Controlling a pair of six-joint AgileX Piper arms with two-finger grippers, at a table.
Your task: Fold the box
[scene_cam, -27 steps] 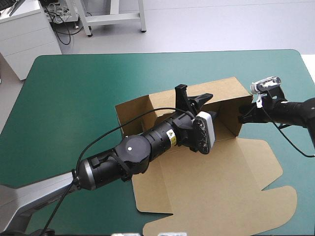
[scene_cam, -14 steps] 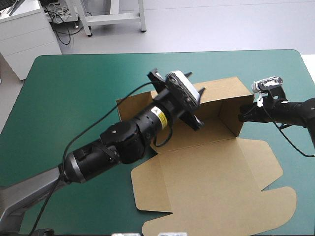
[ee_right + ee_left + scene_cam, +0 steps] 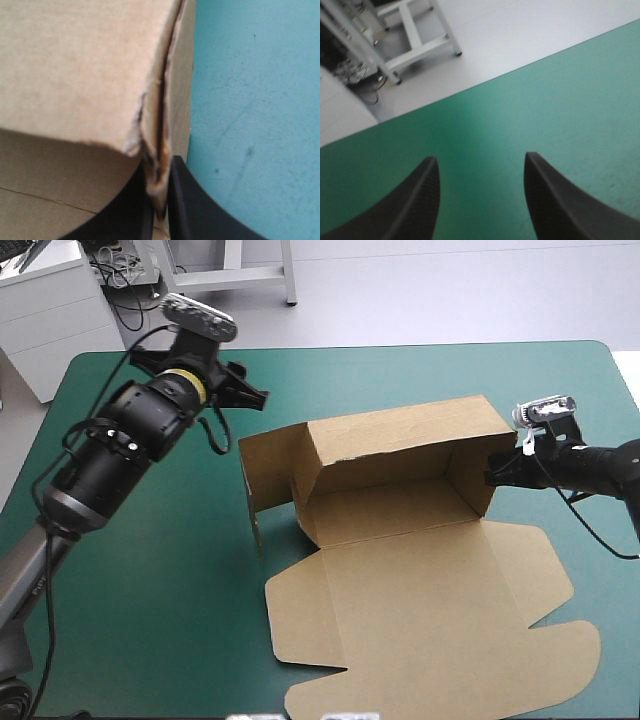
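Black-fingered, our left end effector (image 3: 480, 156) hangs spread over the far left of the teal-green tabletop (image 3: 420, 380), well apart from the brown box (image 3: 400, 510). We see it mid-tabletop, walls raised, lid flat; our right end effector (image 3: 159, 163) pinches its right wall.

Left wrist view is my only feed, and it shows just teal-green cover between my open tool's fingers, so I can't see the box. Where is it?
Observer: The brown cardboard box stands in the middle of the teal-green table cover, far and end walls raised, lid flat toward the robot.
Operator: Is anything holding it?
Observer: The right tool is shut on its right end wall.
Operator: And my own arm?
Observer: The left tool hovers near the cover's far left, apart from the box.
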